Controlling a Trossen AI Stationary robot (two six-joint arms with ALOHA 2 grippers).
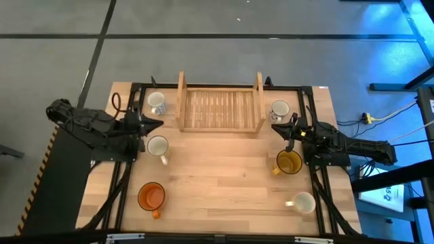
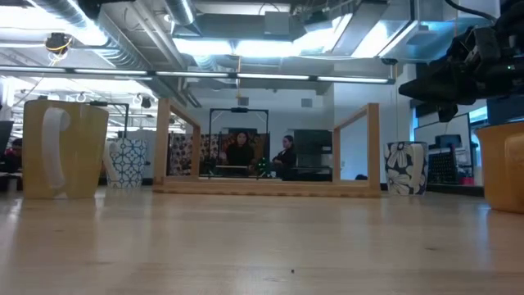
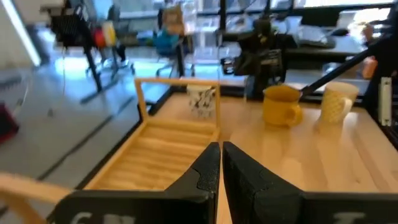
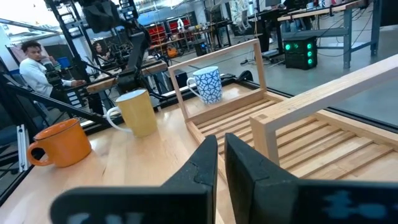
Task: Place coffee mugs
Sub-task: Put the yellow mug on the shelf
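Six mugs stand upright on the wooden table, on their bases. On the left are a blue-patterned mug (image 1: 156, 102), a yellow mug (image 1: 157, 146) and an orange mug (image 1: 151, 196). On the right are a patterned mug (image 1: 279, 110), an amber mug (image 1: 289, 162) and a white mug (image 1: 303, 202). The slatted wooden rack (image 1: 220, 108) lies at the far middle. My left gripper (image 1: 157, 124) is shut and hovers between the two far left mugs. My right gripper (image 1: 274, 126) is shut, between the patterned and amber mugs. Both point toward the table's middle.
Bare tabletop (image 1: 224, 179) stretches between the two mug columns, near of the rack. Black frame rails (image 1: 125, 196) run along both table sides. In the low view the right arm (image 2: 467, 70) hangs above the amber mug (image 2: 503, 164). People sit in the room beyond (image 2: 241, 147).
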